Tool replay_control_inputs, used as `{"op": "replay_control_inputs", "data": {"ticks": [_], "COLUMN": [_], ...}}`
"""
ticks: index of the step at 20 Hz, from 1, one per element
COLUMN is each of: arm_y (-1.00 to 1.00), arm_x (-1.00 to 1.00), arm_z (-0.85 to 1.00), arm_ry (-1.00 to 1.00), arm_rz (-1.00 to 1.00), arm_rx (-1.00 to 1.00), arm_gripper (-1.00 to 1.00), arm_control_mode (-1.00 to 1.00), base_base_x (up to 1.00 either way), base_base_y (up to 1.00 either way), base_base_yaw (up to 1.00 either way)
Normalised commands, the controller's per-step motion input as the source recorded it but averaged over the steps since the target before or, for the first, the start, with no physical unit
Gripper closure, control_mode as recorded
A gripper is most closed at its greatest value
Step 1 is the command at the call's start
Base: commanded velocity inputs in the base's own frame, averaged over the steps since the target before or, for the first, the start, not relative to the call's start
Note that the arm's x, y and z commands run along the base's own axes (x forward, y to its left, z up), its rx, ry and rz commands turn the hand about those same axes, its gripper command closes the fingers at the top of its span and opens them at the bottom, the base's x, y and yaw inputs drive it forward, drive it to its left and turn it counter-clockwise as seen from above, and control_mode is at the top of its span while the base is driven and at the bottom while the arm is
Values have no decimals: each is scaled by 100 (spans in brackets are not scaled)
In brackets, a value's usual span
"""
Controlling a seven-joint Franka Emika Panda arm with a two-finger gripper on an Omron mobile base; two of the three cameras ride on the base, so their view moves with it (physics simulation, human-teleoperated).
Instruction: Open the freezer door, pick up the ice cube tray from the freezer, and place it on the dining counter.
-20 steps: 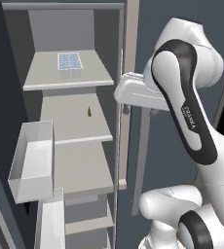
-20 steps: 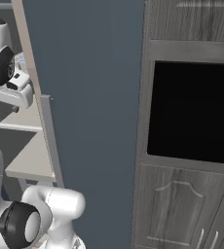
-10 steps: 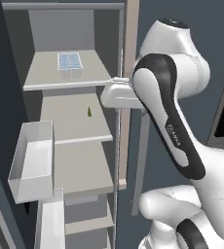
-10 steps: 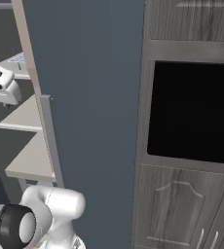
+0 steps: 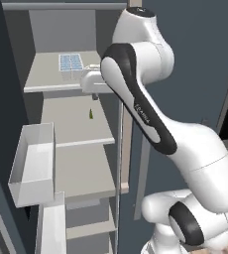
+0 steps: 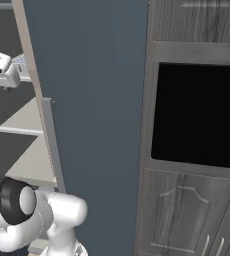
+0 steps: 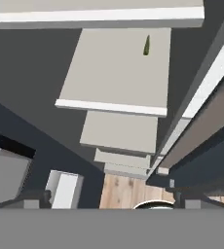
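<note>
The freezer [image 5: 76, 124] stands open, its door [image 5: 2, 149] swung wide at the left with white bins [image 5: 34, 166] on its inner side. The ice cube tray [image 5: 71, 62] rests on the upper shelf [image 5: 46, 79], around the middle. The white arm [image 5: 145, 124] reaches in from the right at the height of that shelf's front edge, and its gripper [image 5: 88, 82] sits just in front of the tray, apart from it, jaws spread fully wide and holding nothing. One shelf down, a small dark green object [image 5: 91, 114] stands upright. To the right of the freezer is a dark wood oven cabinet [image 6: 197, 150].
</note>
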Motion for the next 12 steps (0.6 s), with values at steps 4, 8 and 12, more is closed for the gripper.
{"op": "replay_control_inputs", "data": {"ticks": [4, 8, 12], "arm_y": [4, 27, 20], "arm_x": [51, 21, 25], "arm_z": [23, 6, 0], "arm_ry": [0, -5, -5], "arm_rz": [23, 28, 26], "arm_rx": [-18, -39, -43], "arm_gripper": [-100, -100, -100], "arm_control_mode": [-100, -100, -100], "base_base_x": [0, 0, 0], "base_base_y": [0, 0, 0], "base_base_yaw": [0, 0, 0]}}
